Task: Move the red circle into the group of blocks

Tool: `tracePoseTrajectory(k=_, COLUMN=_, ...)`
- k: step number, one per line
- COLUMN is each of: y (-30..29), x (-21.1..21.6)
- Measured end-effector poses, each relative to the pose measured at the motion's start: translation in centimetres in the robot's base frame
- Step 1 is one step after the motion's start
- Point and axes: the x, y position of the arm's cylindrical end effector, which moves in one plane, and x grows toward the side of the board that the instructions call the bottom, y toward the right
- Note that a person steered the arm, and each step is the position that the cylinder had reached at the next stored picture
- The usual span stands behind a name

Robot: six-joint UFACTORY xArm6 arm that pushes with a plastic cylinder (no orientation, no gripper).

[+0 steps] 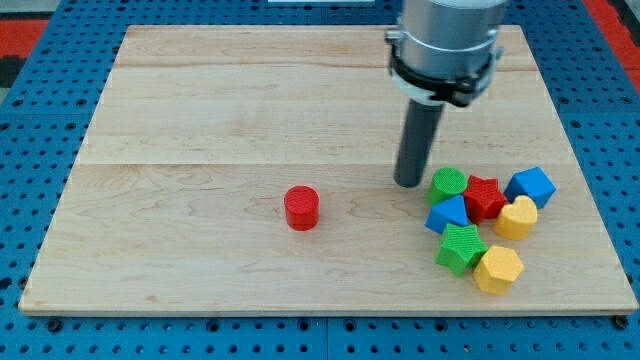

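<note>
The red circle [301, 208] stands alone on the wooden board [200, 120], left of centre and toward the view's bottom. The group of blocks lies at the view's right: a green round block [449, 184], a red star-like block [485, 196], a blue cube [531, 186], a blue triangular block [448, 215], a yellow block [518, 217], a green star-like block [460, 247] and a yellow hexagon [498, 269]. My tip [409, 183] rests on the board just left of the green round block, about a hundred pixels right of the red circle and slightly above it.
The arm's grey body [445, 40] hangs over the board's top right part. Blue perforated table surface [30, 150] surrounds the board, whose bottom edge [320, 312] runs close under the yellow hexagon.
</note>
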Motion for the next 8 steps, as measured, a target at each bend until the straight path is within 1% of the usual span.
tracePoseTrajectory(k=1, y=-4.9, x=-0.7)
tracePoseTrajectory(k=2, y=-8.5, x=0.7)
tracePoseTrajectory(k=3, y=-13.2, x=0.7)
tracePoseTrajectory(k=4, y=-15.6, x=2.2)
tracePoseTrajectory(k=5, y=-14.5, x=6.2)
tracePoseTrajectory(k=6, y=-9.6, x=6.1)
tracePoseTrajectory(k=7, y=-11.8, x=5.0)
tracePoseTrajectory(k=8, y=-7.0, x=2.6)
